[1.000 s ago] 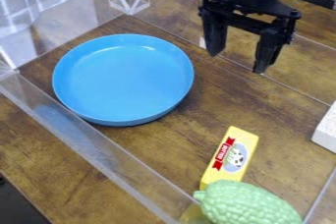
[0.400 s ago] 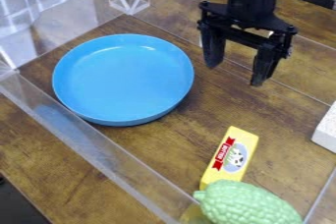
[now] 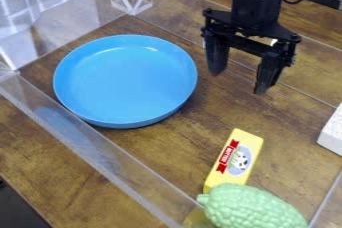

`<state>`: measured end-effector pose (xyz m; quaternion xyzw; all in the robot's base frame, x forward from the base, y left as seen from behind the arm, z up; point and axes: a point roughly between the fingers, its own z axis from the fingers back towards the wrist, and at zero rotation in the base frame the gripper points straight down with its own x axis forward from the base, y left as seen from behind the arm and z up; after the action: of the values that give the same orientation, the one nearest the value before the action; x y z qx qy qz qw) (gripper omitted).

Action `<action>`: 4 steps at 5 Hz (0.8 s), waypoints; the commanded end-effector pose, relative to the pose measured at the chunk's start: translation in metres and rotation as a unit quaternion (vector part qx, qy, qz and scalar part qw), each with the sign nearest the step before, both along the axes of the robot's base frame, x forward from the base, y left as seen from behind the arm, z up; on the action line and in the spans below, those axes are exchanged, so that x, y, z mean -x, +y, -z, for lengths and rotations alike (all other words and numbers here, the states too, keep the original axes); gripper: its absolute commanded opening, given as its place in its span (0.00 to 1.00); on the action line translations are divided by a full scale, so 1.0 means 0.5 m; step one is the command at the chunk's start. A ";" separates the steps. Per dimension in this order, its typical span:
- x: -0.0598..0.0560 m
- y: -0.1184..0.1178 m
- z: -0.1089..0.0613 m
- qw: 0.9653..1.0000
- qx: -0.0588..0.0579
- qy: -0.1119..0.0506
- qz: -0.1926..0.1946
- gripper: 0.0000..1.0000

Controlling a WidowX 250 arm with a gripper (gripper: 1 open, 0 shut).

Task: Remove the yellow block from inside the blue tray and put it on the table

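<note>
Gripper (image 3: 243, 64) spread, empty, at one o'clock | yellow block (image 3: 234, 159) on table (image 3: 287, 132) at five o'clock, outside blue tray (image 3: 124, 79) | looks light, stiff, glossy: pinch long edges.

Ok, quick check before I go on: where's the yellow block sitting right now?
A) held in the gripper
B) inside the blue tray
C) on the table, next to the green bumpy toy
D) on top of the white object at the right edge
C: the yellow block lies flat on the table, right beside the green bumpy toy; the blue tray holds nothing, and the gripper hangs open and empty.
</note>
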<state>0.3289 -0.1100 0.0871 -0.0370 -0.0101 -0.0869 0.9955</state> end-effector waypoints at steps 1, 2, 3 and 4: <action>-0.008 0.012 -0.016 1.000 0.005 -0.014 -0.010 1.00; -0.007 0.011 -0.011 1.000 0.006 -0.012 -0.009 1.00; -0.006 0.010 -0.006 1.000 0.006 -0.011 -0.009 1.00; -0.001 0.006 0.008 1.000 0.007 -0.003 -0.009 1.00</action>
<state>0.3245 -0.1111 0.0704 -0.0395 0.0067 -0.0855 0.9955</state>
